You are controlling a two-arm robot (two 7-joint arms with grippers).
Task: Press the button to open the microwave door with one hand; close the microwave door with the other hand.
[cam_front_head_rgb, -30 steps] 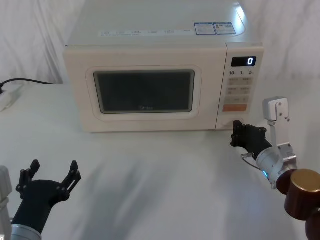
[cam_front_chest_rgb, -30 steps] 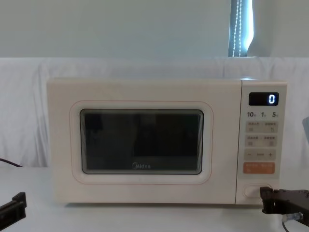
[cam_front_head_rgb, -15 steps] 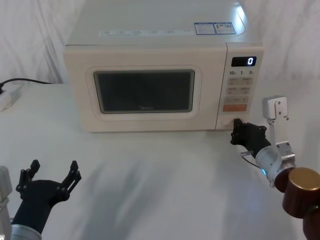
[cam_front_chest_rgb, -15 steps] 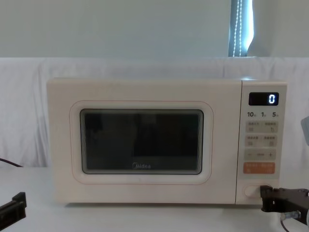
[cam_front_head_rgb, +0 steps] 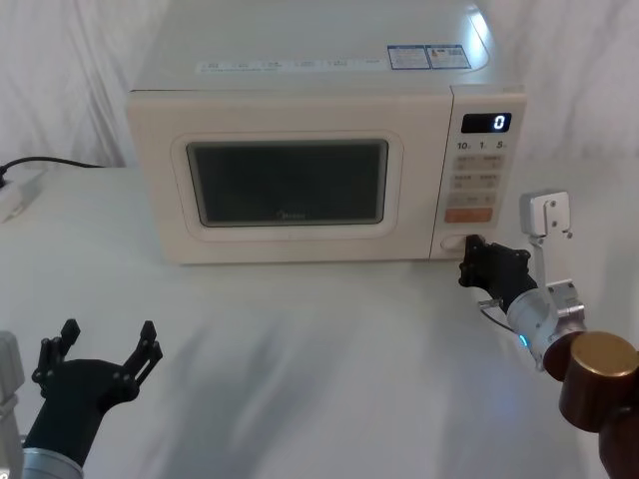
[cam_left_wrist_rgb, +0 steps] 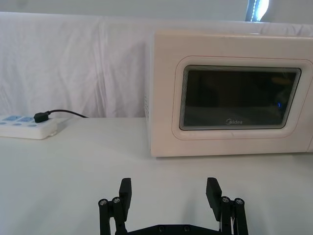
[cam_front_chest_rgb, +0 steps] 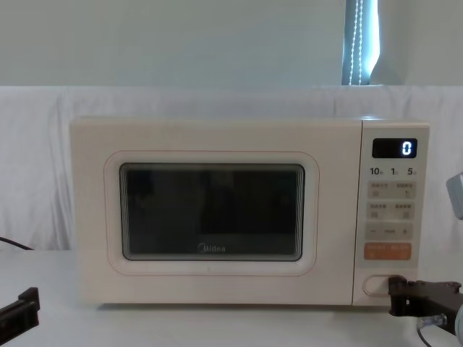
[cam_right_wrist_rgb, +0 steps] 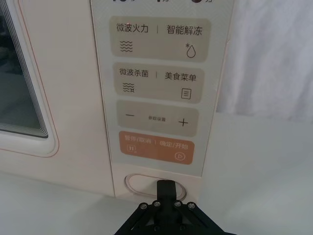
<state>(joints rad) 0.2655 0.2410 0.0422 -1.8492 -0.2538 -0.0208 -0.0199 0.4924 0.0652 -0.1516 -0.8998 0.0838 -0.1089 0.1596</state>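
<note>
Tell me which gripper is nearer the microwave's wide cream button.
Right. The right gripper is at the button, fingers shut. The left gripper sits open, far off, on the door's side.

Light is bright, even and soft, with a strong white glare patch on the top right corner of the microwave (cam_front_head_rgb: 310, 150), far above the right gripper's fingertips (cam_front_head_rgb: 471, 261). Only faint, diffuse shadows lie on the white table (cam_front_head_rgb: 329, 359) ahead of the left gripper's fingers (cam_front_head_rgb: 148, 344). A bright window strip (cam_front_chest_rgb: 359, 42) glows behind, and everything looks reasonably sharp.
</note>
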